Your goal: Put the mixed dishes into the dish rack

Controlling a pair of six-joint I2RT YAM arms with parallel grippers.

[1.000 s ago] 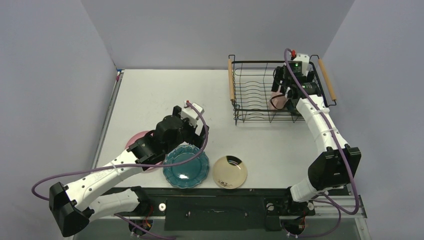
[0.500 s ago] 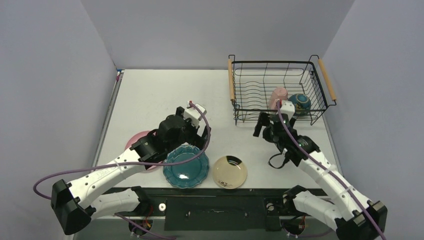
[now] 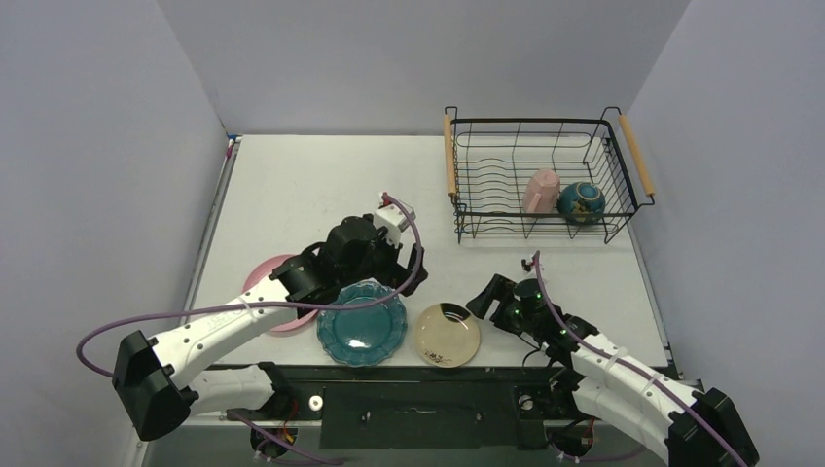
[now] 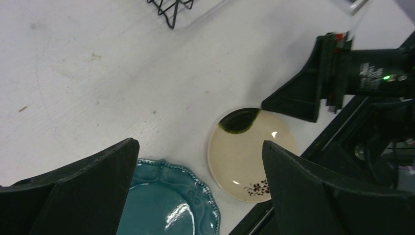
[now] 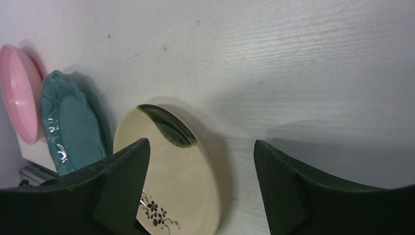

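The only lettering is some small white print on the black body of the right gripper [image 4: 288,100], seen at the upper right of the left wrist view beside a green light. It is too small to read. The cream shallow dish [image 4: 252,152] has no words, only a dark green patch at one rim and a small dark flower sprig near the opposite rim.

The left gripper [image 4: 199,144] hangs above the counter [image 3: 311,185] with its fingers [image 4: 73,191] spread wide and nothing between them. Below it lie the teal scalloped plate [image 3: 362,324] and the cream dish.

The right gripper sits low at the lower right of the top view, just beside the right rim of the cream dish. Its fingers [image 5: 303,191] are also spread wide and hold nothing. In its own view the dish lies ahead of the gap, partly behind the lower left finger. I cannot tell whether a fingertip touches the rim.

The cream dish, the teal plate and the pink round plate [image 3: 261,277] lie in a row along the bottom edge of the counter. The pink plate is partly hidden under the left arm. The dish rack [image 3: 530,121] stands at the upper right of the top view. The pink cup [image 3: 541,191] and the dark-teal bowl [image 3: 582,202] sit side by side inside it, toward its right end.
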